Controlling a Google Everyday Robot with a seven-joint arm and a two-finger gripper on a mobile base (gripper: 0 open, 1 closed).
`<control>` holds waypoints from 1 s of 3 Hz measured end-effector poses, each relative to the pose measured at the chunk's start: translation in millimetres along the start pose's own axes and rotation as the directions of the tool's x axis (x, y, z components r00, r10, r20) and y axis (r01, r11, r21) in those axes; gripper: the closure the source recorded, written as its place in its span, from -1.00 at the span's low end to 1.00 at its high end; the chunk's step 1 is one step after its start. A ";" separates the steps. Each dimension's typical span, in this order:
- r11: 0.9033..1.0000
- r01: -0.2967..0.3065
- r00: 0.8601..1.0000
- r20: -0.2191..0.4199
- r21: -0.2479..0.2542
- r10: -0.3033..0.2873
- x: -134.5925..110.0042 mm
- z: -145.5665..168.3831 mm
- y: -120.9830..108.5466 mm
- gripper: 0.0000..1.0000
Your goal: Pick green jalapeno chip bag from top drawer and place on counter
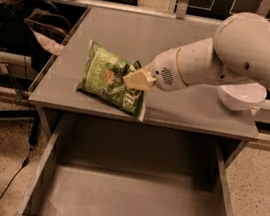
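A: Where is the green jalapeno chip bag lying?

B: Left of centre frame, on the bench. Its lower corner is reaching the front edge, above the open top drawer.

A: And the gripper?

B: It is sitting at the bag's right edge, fingers pinching the foil, probably settling it flat before release. The white bowl is sitting well to the right.

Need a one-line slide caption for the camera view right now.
Hand at the green jalapeno chip bag lying on the counter, top drawer open below.
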State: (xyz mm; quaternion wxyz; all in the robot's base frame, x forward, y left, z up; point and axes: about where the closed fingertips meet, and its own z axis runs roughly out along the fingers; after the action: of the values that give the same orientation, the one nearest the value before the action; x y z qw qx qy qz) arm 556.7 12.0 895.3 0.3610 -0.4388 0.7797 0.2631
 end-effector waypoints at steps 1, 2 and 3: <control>1.000 -0.004 0.998 0.061 0.021 0.003 -6.6 12.1 -23.7 1.00; 1.000 -0.007 0.998 0.065 0.024 0.005 -6.4 13.7 -25.8 0.66; 1.000 -0.007 0.998 0.065 0.024 0.005 -6.5 13.7 -25.8 0.01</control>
State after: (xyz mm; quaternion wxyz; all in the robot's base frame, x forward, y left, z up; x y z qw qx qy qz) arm 586.1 12.9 889.8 0.3907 -0.4233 0.7719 0.2689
